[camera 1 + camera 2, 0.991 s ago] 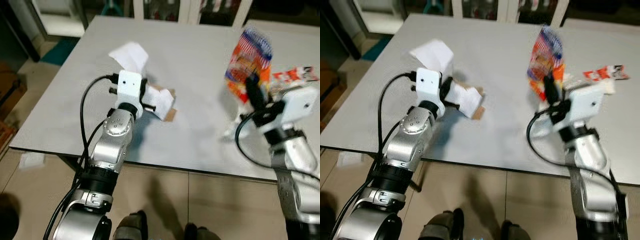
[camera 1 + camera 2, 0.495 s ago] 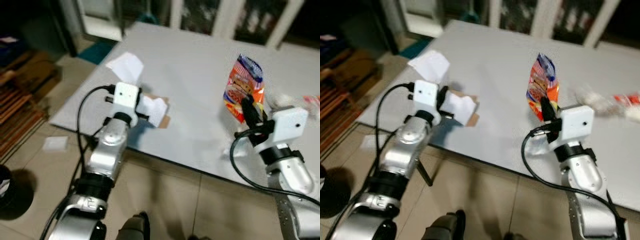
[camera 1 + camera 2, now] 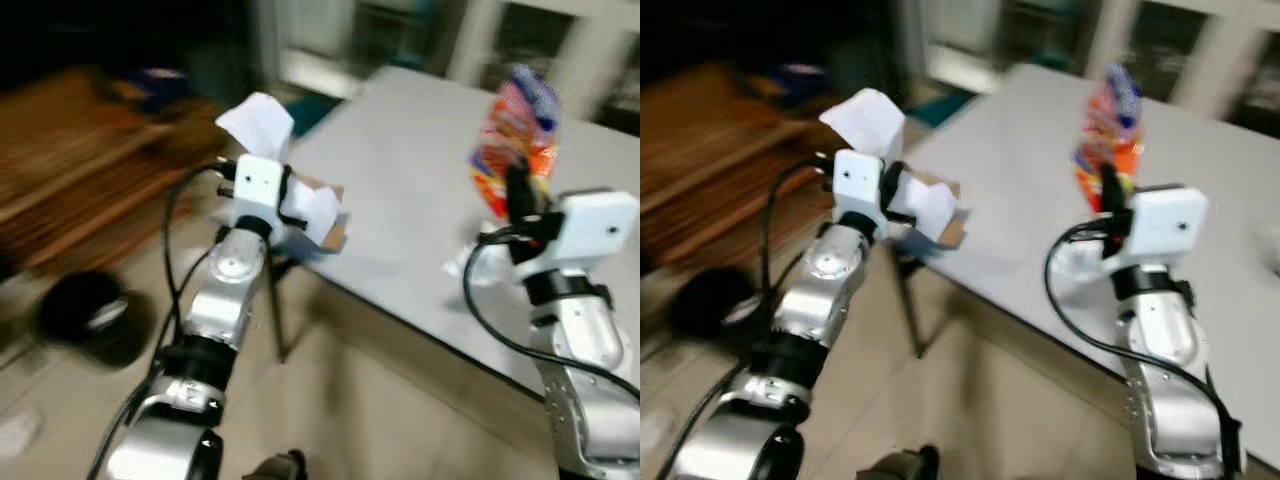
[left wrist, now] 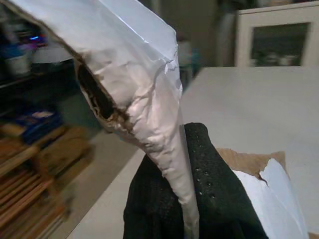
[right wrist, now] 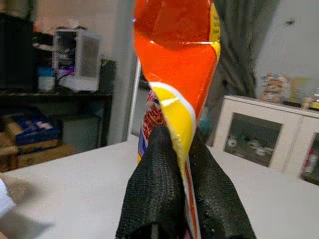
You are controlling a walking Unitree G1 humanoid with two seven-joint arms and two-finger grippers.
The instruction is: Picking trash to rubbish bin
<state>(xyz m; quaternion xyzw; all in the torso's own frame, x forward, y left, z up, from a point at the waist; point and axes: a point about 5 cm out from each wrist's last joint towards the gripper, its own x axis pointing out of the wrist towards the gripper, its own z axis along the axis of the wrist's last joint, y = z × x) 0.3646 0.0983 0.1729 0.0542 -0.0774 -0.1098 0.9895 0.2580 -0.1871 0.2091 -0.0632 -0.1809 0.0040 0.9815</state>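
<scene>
Both loads up off the grey worktop: left pincer clamped on torn white paper, right pincer clamped on a red-and-orange snack bag, held upright. Dark round bin low on the floor at far left, blurred. Risks, as a guess: thin edge grips slipping while turning, paper tearing further, cardboard flap snagging the worktop edge.
</scene>
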